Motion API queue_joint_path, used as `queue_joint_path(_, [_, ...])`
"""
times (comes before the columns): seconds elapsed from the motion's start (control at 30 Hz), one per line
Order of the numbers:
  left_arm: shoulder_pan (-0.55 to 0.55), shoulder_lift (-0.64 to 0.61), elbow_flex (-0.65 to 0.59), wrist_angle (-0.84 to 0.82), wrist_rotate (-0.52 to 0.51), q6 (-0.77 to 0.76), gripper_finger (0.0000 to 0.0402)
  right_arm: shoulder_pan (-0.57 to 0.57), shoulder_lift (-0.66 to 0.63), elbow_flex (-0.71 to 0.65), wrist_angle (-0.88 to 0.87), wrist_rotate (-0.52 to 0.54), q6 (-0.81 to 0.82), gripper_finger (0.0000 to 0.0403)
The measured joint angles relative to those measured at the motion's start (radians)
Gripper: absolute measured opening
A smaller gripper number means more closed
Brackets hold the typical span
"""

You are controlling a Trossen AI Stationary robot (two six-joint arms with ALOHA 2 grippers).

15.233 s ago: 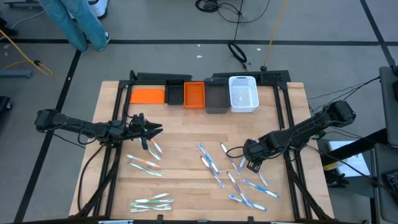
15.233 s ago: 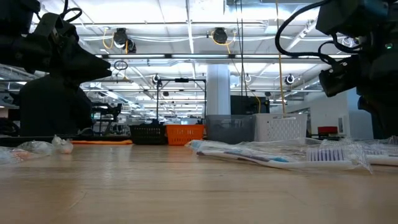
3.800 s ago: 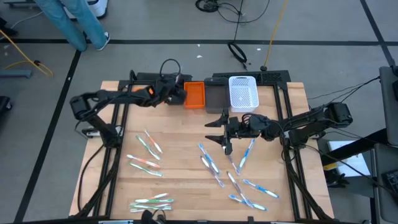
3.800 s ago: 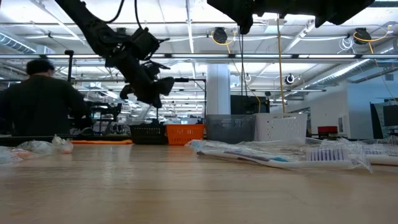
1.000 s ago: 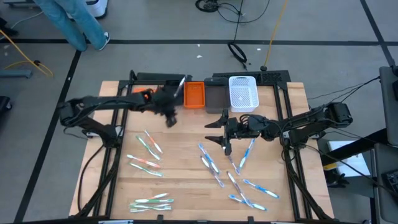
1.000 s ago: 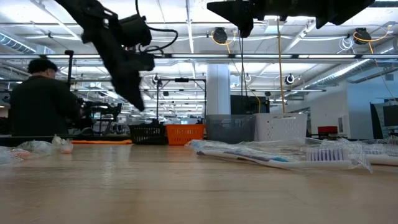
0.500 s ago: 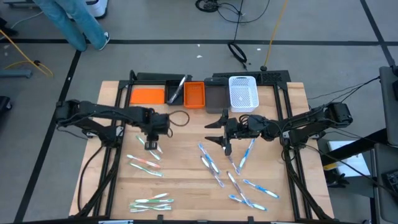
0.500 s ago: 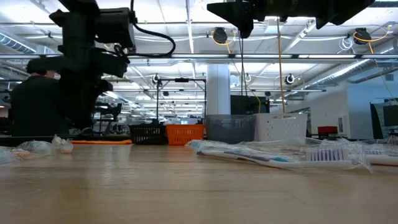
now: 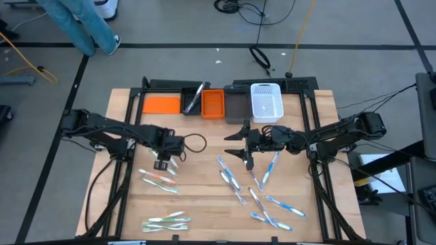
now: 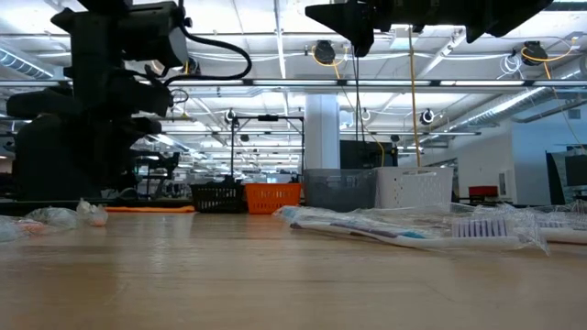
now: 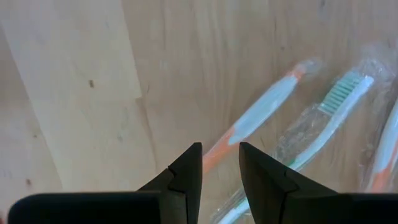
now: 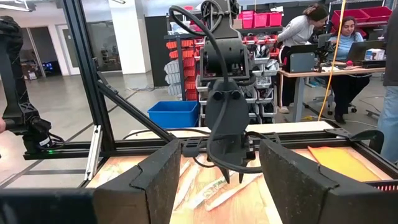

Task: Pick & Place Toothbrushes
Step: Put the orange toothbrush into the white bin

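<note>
Left end effector is down low over the counter, at the left-hand cluster of toothbrushes. From my left wrist feed the two fingers stand a little apart, with an orange-handled toothbrush running between the tips on the wood; nothing is gripped. Just beside it lies a green-bristled toothbrush in a clear wrapper.

Right end effector hangs above the middle of the counter, in front of the bins, fingers partly open and empty. Its wrist feed looks across at the left arm with brushes on the wood below it.

More toothbrushes: a pair nearer the front on the left, a bundle at the front edge, and the blue-accented scatter on the right half. One brush leans tilted in the black bin at the back.

Back row, left to right: an orange flat piece, the black bin, orange bin, grey bin, white basket.

Low feed: wrapped brushes in the near right. People at desks in the room behind.
</note>
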Motion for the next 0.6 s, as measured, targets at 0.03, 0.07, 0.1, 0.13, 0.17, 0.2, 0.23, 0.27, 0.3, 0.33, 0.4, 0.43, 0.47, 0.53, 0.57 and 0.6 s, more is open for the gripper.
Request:
queue_joint_path(0.03, [-0.004, 0.000, 0.000, 0.000, 0.000, 0.000, 0.0108, 0.000, 0.000, 0.000, 0.000, 0.000, 0.000, 0.0210])
queue_joint_path(0.07, [-0.008, 0.000, 0.000, 0.000, 0.000, 0.000, 0.0108, 0.000, 0.000, 0.000, 0.000, 0.000, 0.000, 0.0210])
queue_joint_path(0.1, [-0.012, 0.000, 0.000, 0.000, -0.001, 0.000, 0.0108, 0.000, 0.000, 0.000, 0.000, 0.000, 0.000, 0.0210])
queue_joint_path(0.13, [-0.016, 0.000, 0.000, 0.000, -0.001, 0.000, 0.0108, 0.000, 0.000, 0.000, 0.000, 0.000, 0.000, 0.0210])
queue_joint_path(0.17, [-0.019, 0.004, 0.000, 0.000, -0.001, 0.000, 0.0108, 0.000, 0.000, 0.000, 0.000, 0.000, 0.000, 0.0210])
queue_joint_path(0.2, [-0.023, 0.010, 0.001, 0.001, -0.001, -0.001, 0.0108, 0.000, 0.000, 0.000, 0.000, 0.000, 0.000, 0.0210])
queue_joint_path(0.23, [-0.025, 0.018, 0.001, 0.001, -0.001, -0.002, 0.0108, 0.000, 0.000, 0.000, 0.000, 0.000, 0.000, 0.0210])
queue_joint_path(0.27, [-0.030, 0.026, 0.001, 0.001, -0.001, -0.002, 0.0108, 0.000, 0.000, 0.000, 0.000, 0.000, 0.000, 0.0210])
queue_joint_path(0.3, [-0.033, 0.034, 0.001, 0.003, -0.001, -0.003, 0.0108, 0.000, 0.000, 0.000, 0.000, 0.000, 0.000, 0.0210])
queue_joint_path(0.33, [-0.037, 0.044, 0.001, 0.007, -0.001, -0.003, 0.0108, 0.000, 0.000, 0.000, 0.000, 0.000, 0.000, 0.0210])
queue_joint_path(0.4, [-0.043, 0.070, 0.001, 0.012, -0.001, -0.003, 0.0108, 0.000, 0.000, 0.000, 0.000, 0.000, 0.000, 0.0210])
queue_joint_path(0.43, [-0.044, 0.083, 0.001, 0.012, -0.001, -0.003, 0.0108, 0.000, 0.000, 0.000, 0.000, 0.000, 0.000, 0.0210])
queue_joint_path(0.47, [-0.045, 0.094, 0.001, 0.013, -0.001, -0.002, 0.0108, 0.000, 0.000, 0.000, 0.000, 0.000, 0.000, 0.0210])
queue_joint_path(0.53, [-0.048, 0.115, 0.001, 0.013, -0.001, -0.002, 0.0108, 0.000, 0.000, 0.000, 0.000, 0.000, 0.000, 0.0210])
queue_joint_path(0.57, [-0.050, 0.124, 0.001, 0.016, -0.001, -0.002, 0.0108, 0.000, 0.000, 0.000, 0.000, 0.000, 0.000, 0.0210])
queue_joint_path(0.6, [-0.052, 0.133, 0.001, 0.021, -0.001, 0.003, 0.0108, 0.000, 0.000, 0.000, 0.000, 0.000, 0.000, 0.0210])
